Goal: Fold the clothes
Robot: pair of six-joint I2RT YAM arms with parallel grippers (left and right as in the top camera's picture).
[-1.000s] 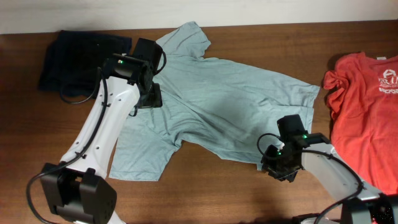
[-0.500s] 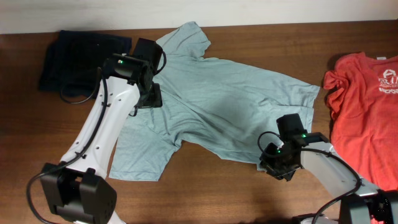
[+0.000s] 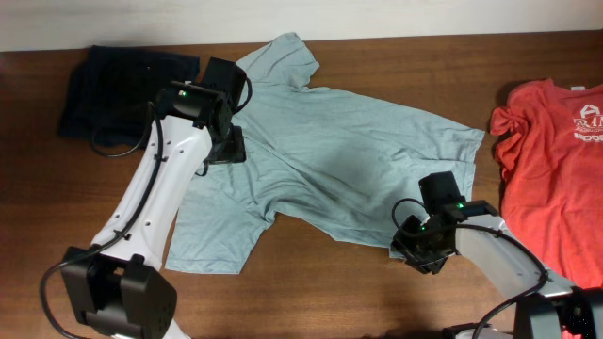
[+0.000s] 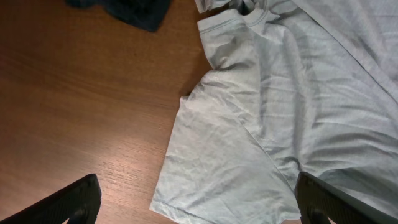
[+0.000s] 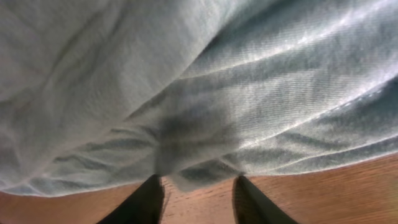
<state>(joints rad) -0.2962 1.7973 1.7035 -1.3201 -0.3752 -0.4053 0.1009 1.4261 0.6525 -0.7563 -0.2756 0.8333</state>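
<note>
The big tee [image 3: 339, 160] in the middle is a plain pale blue-grey. At 3 o'clock there's a red tee [image 3: 556, 188] with white chest lettering, and a dark navy cloth [image 3: 122, 89] at 10 o'clock. The table [image 3: 311, 292] underneath is reddish-brown woodgrain.

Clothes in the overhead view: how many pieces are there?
3. A pale blue-grey T-shirt lies spread in the middle, a red T-shirt at the right edge is partly cut off, and a dark garment sits far left. More may lie outside the view.
</note>
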